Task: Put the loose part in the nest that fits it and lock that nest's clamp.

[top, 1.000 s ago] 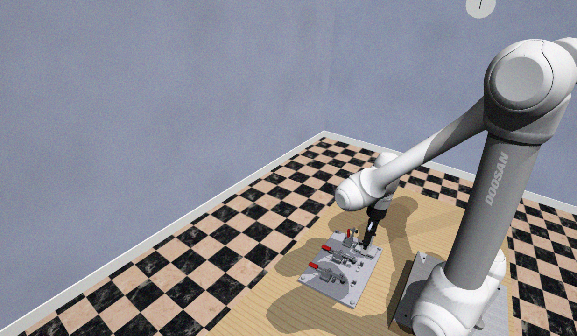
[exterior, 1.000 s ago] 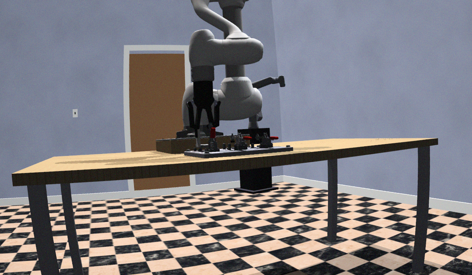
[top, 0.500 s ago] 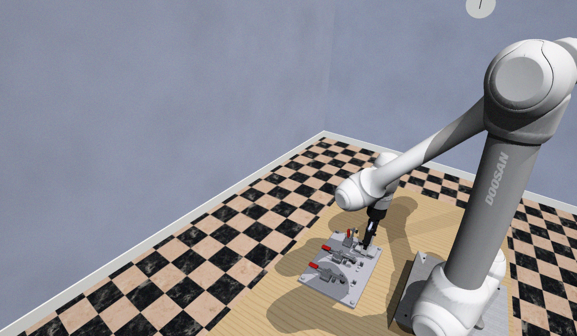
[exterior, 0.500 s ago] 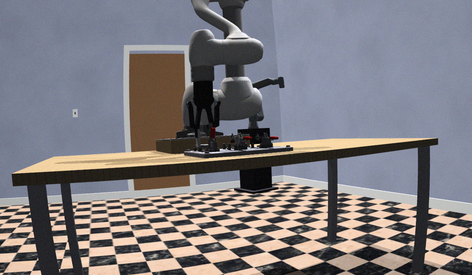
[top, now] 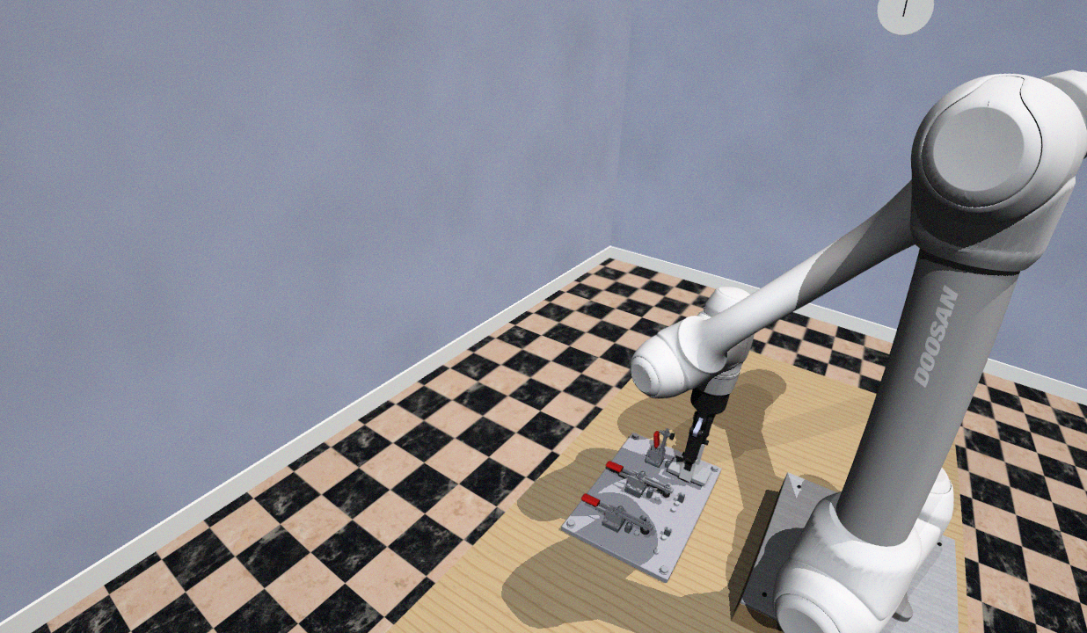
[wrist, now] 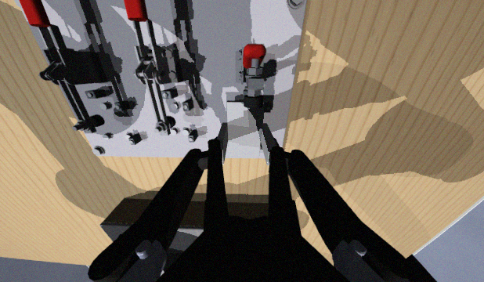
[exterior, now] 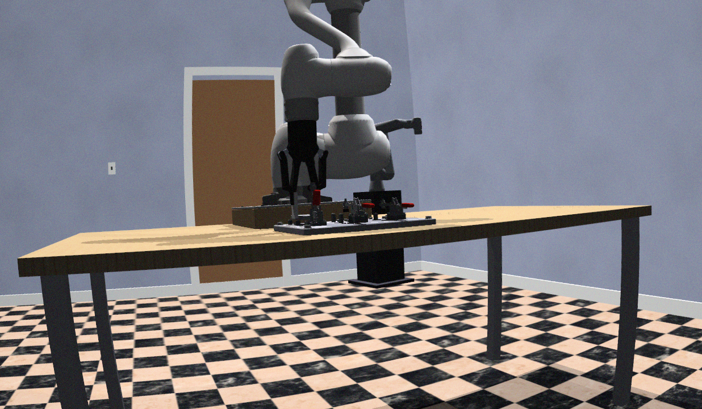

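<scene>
The grey fixture plate (top: pixel 673 550) (exterior: pixel 394 222) (wrist: pixel 226 23) lies on the wooden table and carries three nests with red-handled clamps. The loose part, a flat light grey plate (top: pixel 677 476) (wrist: pixel 242 129), sits in the nest at the plate's far end. That nest's clamp handle (top: pixel 656 437) (exterior: pixel 316 197) (wrist: pixel 253 55) stands upright, and its bar is off the part. My gripper (top: pixel 693 462) (exterior: pixel 293 213) (wrist: pixel 244 131) points straight down and is shut on the part's near end, a finger on each side. The other two clamp handles (top: pixel 614 467) (top: pixel 588 498) (wrist: pixel 135 9) (wrist: pixel 34 12) lie flat over empty nests.
The arm's grey base plate (top: pixel 776 534) is bolted to the table (top: pixel 579 598) (exterior: pixel 191 249) just right of the fixture. Small pads and stop blocks (wrist: pixel 164 127) stand up in the other two nests. A dark pedestal (exterior: pixel 379 267) stands behind the table.
</scene>
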